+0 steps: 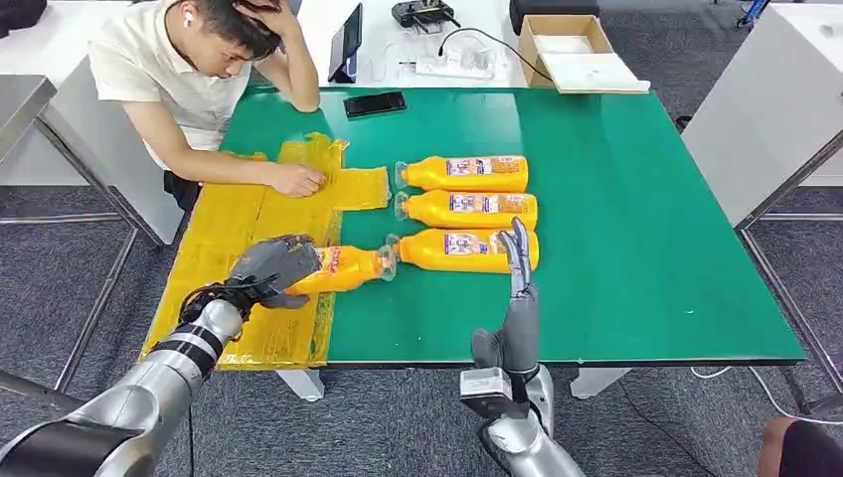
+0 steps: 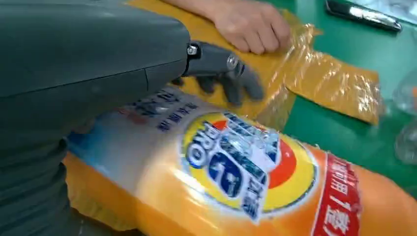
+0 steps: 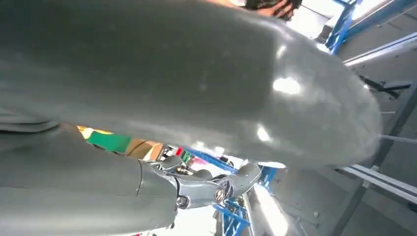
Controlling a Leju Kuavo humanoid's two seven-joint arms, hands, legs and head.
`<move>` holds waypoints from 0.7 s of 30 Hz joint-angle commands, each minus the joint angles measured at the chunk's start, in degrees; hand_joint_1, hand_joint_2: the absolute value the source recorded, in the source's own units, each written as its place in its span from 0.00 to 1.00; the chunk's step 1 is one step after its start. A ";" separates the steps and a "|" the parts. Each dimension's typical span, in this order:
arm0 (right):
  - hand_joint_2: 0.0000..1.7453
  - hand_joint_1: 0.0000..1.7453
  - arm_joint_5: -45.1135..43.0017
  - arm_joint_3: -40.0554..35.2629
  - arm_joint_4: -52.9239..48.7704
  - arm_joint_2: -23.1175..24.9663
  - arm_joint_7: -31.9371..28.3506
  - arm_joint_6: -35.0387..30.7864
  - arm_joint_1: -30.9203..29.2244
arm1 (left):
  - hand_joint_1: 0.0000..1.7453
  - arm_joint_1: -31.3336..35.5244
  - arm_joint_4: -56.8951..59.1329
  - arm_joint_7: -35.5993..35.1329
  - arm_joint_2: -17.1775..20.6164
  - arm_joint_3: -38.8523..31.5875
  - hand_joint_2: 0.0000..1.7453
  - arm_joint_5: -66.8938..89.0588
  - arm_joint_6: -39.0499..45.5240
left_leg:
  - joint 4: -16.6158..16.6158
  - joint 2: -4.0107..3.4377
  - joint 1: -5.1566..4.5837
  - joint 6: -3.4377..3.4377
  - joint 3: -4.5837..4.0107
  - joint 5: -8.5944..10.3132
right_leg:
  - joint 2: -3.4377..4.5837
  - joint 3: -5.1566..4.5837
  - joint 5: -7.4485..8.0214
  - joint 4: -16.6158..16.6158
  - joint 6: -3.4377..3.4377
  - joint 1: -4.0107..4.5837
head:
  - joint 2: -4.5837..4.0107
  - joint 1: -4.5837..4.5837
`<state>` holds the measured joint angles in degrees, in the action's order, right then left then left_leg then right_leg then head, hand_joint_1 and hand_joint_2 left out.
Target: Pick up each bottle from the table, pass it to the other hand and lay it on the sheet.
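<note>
My left hand grips an orange bottle by its base. The bottle lies on its side across the right edge of the yellow sheet, cap pointing right. In the left wrist view the labelled bottle lies under my left hand, whose dark fingers reach over the sheet. Three more orange bottles lie side by side on the green table. My right hand stands upright by the front bottle's base, fingers straight, holding nothing. The right wrist view shows the right hand close up.
A person sits at the table's back left, one hand pressing on the sheet, also seen as a hand in the left wrist view. A black phone lies at the far edge. A cardboard box stands behind the table.
</note>
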<state>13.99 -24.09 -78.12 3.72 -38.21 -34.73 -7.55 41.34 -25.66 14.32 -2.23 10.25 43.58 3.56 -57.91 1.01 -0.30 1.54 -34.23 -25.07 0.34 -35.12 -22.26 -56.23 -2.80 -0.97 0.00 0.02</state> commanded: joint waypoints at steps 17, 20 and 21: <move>0.00 0.00 -1.71 -2.45 8.86 -3.91 -1.79 -3.44 -5.16 | 0.00 -6.99 -2.12 15.03 3.07 -0.03 0.00 -6.71 -11.65 | 0.11 -0.35 0.06 -0.13 0.45 -0.09 | 0.25 0.36 0.00 0.12 0.17 0.08 | 0.00 0.00; 0.00 0.00 -2.39 -2.48 7.69 -4.04 -1.79 -3.93 -4.80 | 0.00 -8.60 -6.61 18.34 2.19 -2.90 0.00 -11.36 -10.69 | 0.10 -0.22 0.03 -0.09 0.44 -0.06 | 0.16 0.39 0.00 0.12 0.11 0.04 | 0.00 0.02; 0.00 0.00 -2.65 -2.67 7.28 -4.04 -1.79 -4.21 -4.69 | 0.00 -9.89 -10.24 19.56 1.46 -4.46 1.00 -14.08 -9.70 | 0.11 -0.29 0.05 -0.12 0.48 -0.08 | 0.21 0.40 0.01 0.14 0.15 0.07 | -0.02 0.00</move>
<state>12.50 -24.46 -73.99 0.90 -38.21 -35.80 -10.13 36.90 -28.11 29.33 -0.39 9.81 37.02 -7.10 -57.90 1.06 -0.30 1.54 -33.98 -25.09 0.32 -34.86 -22.28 -56.21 -2.78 -0.97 -0.02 0.02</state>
